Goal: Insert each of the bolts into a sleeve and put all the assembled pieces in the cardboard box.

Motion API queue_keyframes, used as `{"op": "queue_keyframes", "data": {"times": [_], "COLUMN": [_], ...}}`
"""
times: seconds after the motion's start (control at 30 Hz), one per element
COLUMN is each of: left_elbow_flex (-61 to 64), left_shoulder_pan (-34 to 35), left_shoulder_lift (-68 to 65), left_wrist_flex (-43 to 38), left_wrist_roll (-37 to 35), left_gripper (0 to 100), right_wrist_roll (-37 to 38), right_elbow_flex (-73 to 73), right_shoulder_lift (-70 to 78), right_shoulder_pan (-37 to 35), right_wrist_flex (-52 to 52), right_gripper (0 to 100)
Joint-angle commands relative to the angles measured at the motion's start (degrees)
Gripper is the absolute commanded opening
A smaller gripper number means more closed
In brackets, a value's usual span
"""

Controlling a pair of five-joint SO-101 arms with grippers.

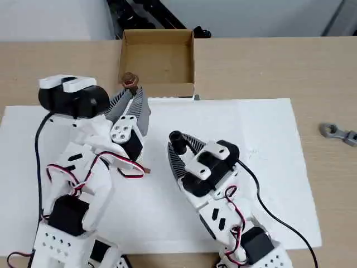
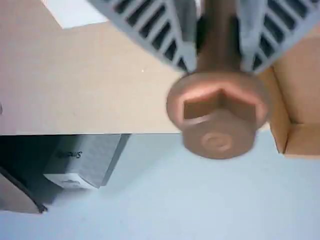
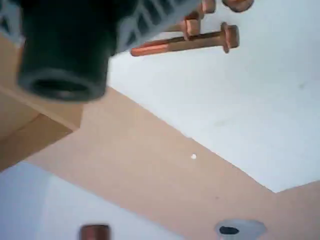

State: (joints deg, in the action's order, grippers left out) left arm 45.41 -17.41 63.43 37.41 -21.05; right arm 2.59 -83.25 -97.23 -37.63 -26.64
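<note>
My left gripper (image 1: 130, 90) is shut on a copper bolt (image 1: 129, 80), holding it by the shank with its flanged hex head (image 2: 217, 117) sticking out past the fingertips. It sits just off the near left corner of the cardboard box (image 1: 159, 56), whose corner (image 2: 295, 125) is beside the bolt head. My right gripper (image 1: 177, 144) stands over the middle of the white sheet (image 1: 256, 167), shut on a black sleeve (image 1: 177, 137); the sleeve's open end (image 3: 62, 82) faces outward. More copper bolts (image 3: 185, 44) lie on the white sheet beyond the sleeve.
A grey wrench (image 1: 337, 132) lies on the wooden table at the right edge. Dark equipment (image 1: 139, 14) stands behind the box. In the right wrist view, another copper piece (image 3: 95, 232) and a grey object (image 3: 240, 229) sit at the picture's border.
</note>
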Motion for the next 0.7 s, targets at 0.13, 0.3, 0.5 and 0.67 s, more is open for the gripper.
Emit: {"op": "queue_keyframes", "data": {"times": [0.13,0.3,0.5,0.67], "left_elbow_flex": [-0.1,2.4,0.3,0.3], "left_shoulder_pan": [-6.6,-7.4,-5.5,-5.6], "left_shoulder_lift": [1.1,1.5,1.5,1.6], "left_wrist_flex": [-1.6,-0.7,7.4,9.0], "left_wrist_roll": [2.4,7.2,8.9,8.9], "left_gripper": [0,0,0,0], "right_wrist_roll": [-0.8,-0.8,-0.6,-0.6], "right_elbow_flex": [-0.9,-1.1,-0.8,-1.0], "right_shoulder_lift": [-0.9,-0.9,-0.9,-0.9], "right_shoulder_pan": [-1.7,-3.9,-5.8,-7.7], "right_wrist_flex": [-0.1,-0.1,0.3,0.3], "right_gripper": [0.1,0.1,0.1,0.1]}}
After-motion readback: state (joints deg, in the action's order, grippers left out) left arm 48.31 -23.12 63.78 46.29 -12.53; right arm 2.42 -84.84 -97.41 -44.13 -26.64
